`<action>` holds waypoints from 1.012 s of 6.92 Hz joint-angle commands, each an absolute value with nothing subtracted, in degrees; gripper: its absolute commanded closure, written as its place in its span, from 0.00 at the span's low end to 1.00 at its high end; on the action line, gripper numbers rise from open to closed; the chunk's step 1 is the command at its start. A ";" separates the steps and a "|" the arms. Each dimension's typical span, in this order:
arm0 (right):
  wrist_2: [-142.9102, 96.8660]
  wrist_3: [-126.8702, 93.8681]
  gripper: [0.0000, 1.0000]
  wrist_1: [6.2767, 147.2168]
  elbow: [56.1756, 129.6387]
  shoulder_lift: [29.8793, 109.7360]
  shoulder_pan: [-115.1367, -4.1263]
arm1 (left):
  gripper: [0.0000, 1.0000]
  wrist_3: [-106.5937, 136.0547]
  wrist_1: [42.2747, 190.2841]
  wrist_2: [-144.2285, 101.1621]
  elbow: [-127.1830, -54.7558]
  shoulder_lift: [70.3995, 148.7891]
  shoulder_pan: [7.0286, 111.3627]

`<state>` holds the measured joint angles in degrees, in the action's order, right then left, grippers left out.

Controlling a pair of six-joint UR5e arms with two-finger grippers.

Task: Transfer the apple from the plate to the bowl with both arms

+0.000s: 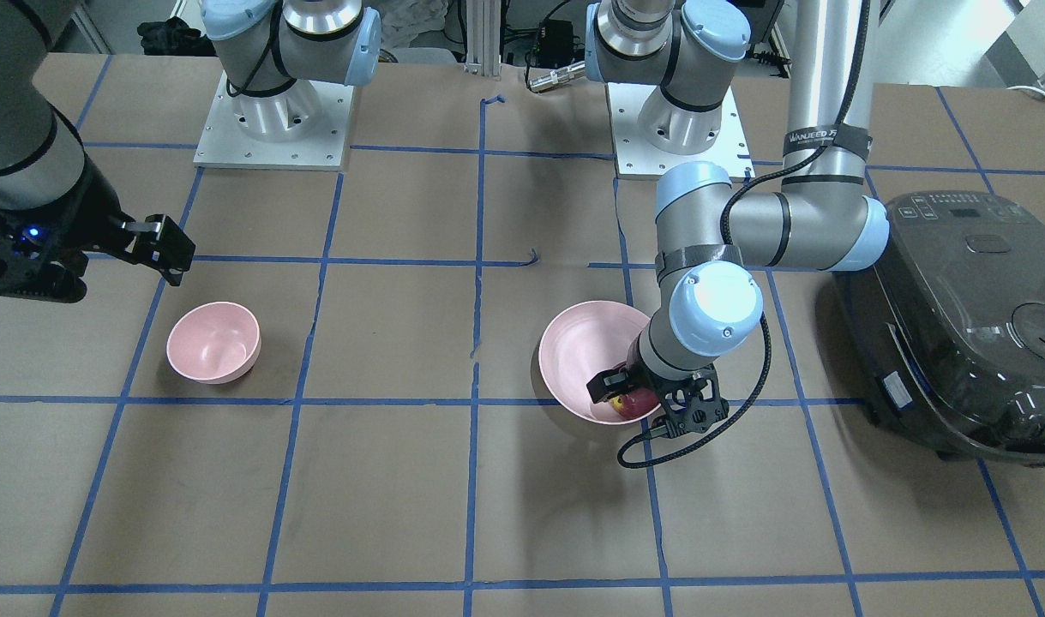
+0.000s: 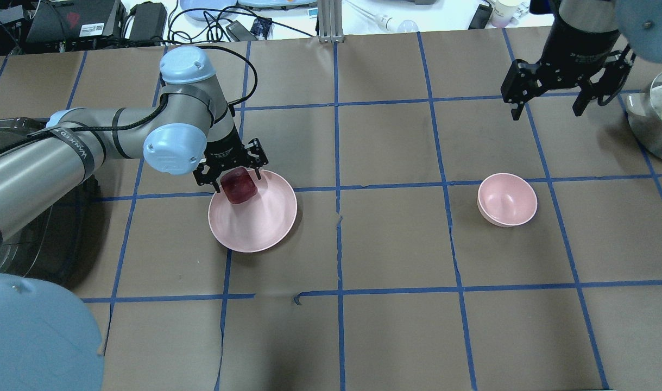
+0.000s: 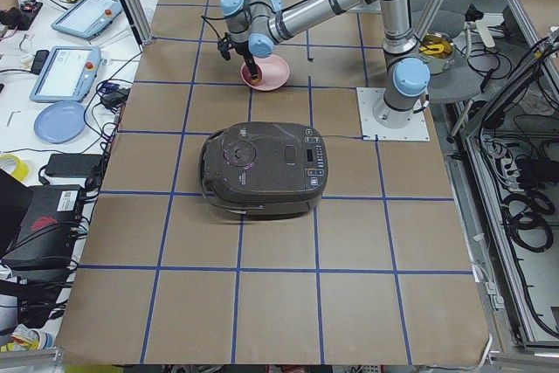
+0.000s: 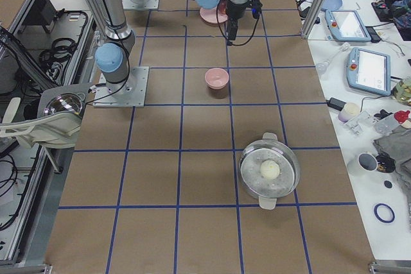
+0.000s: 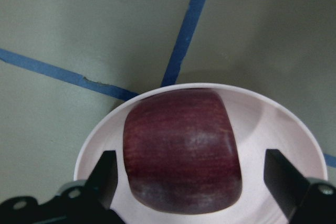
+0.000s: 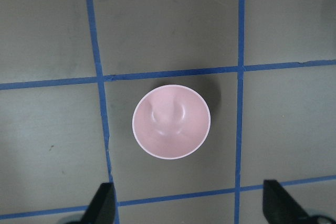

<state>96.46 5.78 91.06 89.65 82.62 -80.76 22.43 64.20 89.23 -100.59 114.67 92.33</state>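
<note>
The dark red apple [image 2: 239, 185] lies on the far-left part of the wide pink plate [image 2: 265, 222]. My left gripper [image 2: 238, 183] is lowered over it, open, one finger on each side. In the left wrist view the apple [image 5: 181, 150] sits between the fingers [image 5: 107, 177] with small gaps, the plate [image 5: 273, 124] under it. The small pink bowl [image 2: 507, 200] stands empty to the right. My right gripper [image 2: 546, 114] hangs open and empty above the table beyond the bowl. The right wrist view looks straight down on the bowl [image 6: 171, 121].
A dark rice cooker [image 1: 968, 326] stands close beside the left arm, left of the plate. A lidded metal pot [image 2: 656, 114] stands at the table's right end. The two arm bases [image 1: 273, 120] are at the robot's edge.
</note>
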 commanded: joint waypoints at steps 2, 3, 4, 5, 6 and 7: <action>96.59 12.29 0.00 101.12 99.28 79.11 -73.05 | 0.68 19.18 64.25 89.38 -101.52 114.61 92.28; 96.07 13.35 0.00 107.08 102.71 78.58 -72.34 | 0.79 15.59 64.25 89.04 -100.38 112.96 92.29; 95.89 15.36 0.01 113.40 105.96 77.18 -72.25 | 0.88 15.12 65.12 89.03 -99.76 111.81 93.07; 95.28 15.55 0.09 115.90 110.26 76.91 -72.25 | 0.90 11.03 65.39 88.95 -99.76 110.32 93.95; 91.97 15.73 0.15 123.67 115.61 76.64 -72.25 | 0.91 7.25 67.65 88.68 -99.41 107.26 94.22; 91.85 15.91 0.41 130.36 119.49 76.47 -72.25 | 0.92 5.38 69.24 85.72 -100.36 105.14 95.35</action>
<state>93.08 15.61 122.27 114.24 76.78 -72.28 8.52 67.25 88.08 -99.80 107.98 94.27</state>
